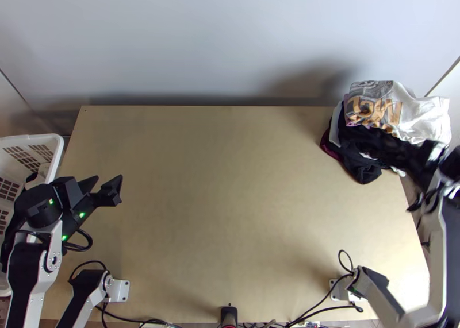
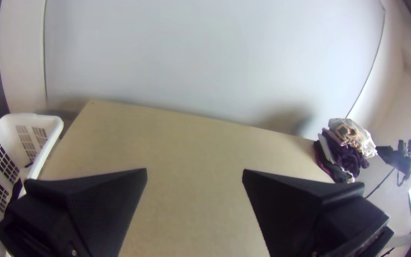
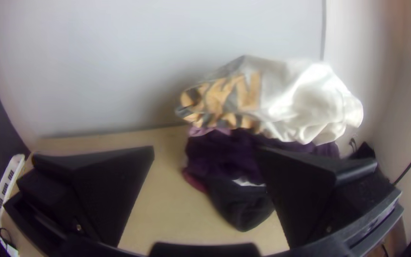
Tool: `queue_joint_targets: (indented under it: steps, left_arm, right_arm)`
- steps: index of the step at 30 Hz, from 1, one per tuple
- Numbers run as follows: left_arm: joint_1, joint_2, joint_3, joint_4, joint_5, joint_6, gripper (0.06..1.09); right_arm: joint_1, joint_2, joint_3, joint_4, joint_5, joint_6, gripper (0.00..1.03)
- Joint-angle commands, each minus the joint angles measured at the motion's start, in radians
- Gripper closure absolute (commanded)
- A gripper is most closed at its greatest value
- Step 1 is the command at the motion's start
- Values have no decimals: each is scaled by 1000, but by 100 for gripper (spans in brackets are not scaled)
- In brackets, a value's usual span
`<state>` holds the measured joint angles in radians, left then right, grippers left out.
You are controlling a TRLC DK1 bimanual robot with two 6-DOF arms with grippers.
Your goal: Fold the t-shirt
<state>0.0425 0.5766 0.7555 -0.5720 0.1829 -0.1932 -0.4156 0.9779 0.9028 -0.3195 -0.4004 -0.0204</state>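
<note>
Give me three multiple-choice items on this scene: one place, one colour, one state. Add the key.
1. Where is the clothes pile on the table?
A) Near left corner
B) Far right corner
C) Middle

2. What colour is the basket?
A) White
B) Red
C) Green

3. How is the left gripper?
A) Shut on a sleeve
B) Shut, empty
C) Open, empty

Key:
1 B: the top view shows the pile at that corner.
2 A: its rim and slotted walls are white.
3 C: its fingers stand wide apart, bare table seen between them.
</note>
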Motion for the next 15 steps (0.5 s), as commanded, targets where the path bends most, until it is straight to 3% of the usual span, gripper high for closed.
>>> queue_joint_targets:
  steps: [1, 11, 15]
  left_arm:
    - [30, -64, -53, 67, 0, 0, 11]
    - [33, -164, -222, 291, -39, 17, 11]
    - [25, -198, -263, 343, -39, 23, 11]
  right_arm:
    - [179, -354, -216, -43, 71, 4, 5]
    - [425, -639, -372, -9, 298, 13, 5]
    - [443, -705, -424, 31, 319, -1, 5]
